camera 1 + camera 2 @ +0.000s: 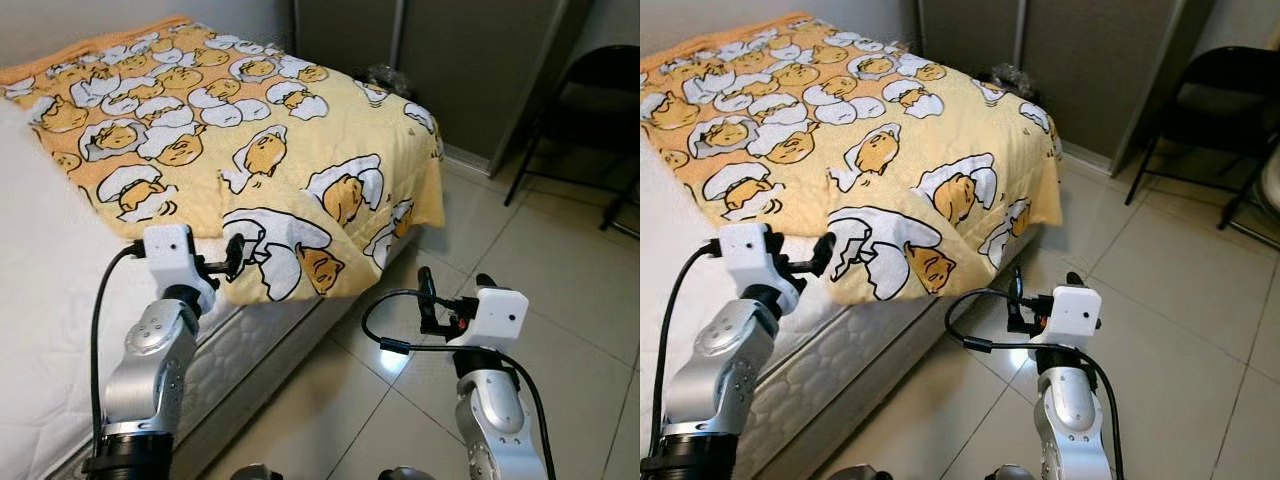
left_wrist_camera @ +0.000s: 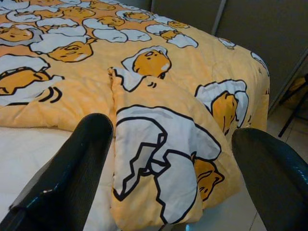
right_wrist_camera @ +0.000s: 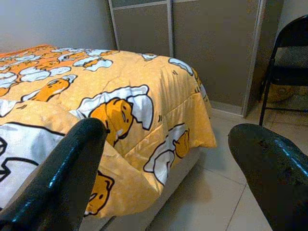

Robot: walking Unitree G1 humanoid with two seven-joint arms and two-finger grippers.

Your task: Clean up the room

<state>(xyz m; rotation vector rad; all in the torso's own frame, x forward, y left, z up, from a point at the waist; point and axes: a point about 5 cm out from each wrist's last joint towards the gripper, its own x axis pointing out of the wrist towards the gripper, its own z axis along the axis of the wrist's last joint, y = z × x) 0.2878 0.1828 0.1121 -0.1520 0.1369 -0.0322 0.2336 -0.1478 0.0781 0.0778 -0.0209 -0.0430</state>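
A yellow blanket printed with egg-shell cartoon figures lies spread over the white mattress. Its near corner is folded back on itself at the bed's edge. My left gripper hovers open just short of that folded corner, nothing between its fingers. My right gripper is held low over the tiled floor, beside the bed, also open and empty. In the right wrist view the blanket's hanging edge lies ahead of it.
Grey wardrobe doors stand beyond the foot of the bed. A black folding chair is at the far right. A dark bundle sits by the bed's far corner. Pale floor tiles stretch to the right.
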